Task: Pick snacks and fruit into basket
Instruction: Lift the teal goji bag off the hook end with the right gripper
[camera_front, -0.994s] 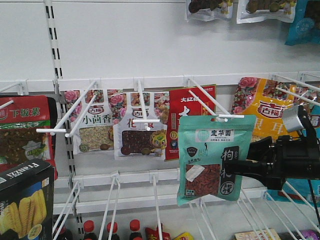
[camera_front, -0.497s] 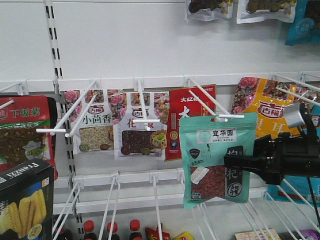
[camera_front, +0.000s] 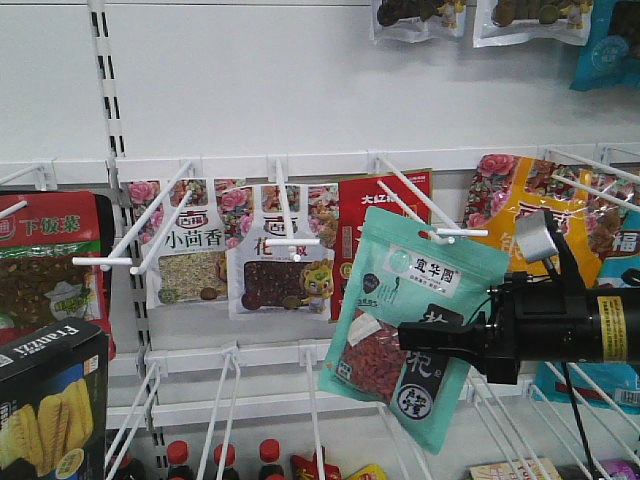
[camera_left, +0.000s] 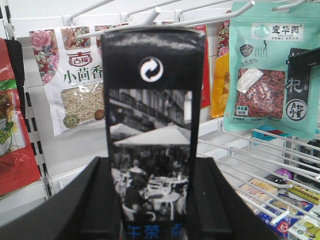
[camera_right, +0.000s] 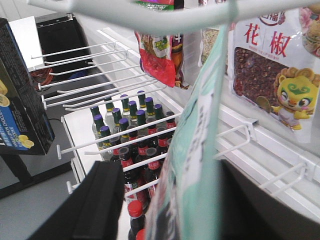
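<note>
While askew, "宜华园" teal pouch (camera_front: 385, 300)

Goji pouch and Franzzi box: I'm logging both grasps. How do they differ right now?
The teal goji pouch is a soft flat bag hanging tilted at a peg; the black Franzzi box is rigid and roughly upright. The pouch is in the right gripper, the box in the left gripper. Both are clamped between fingers.
</note>
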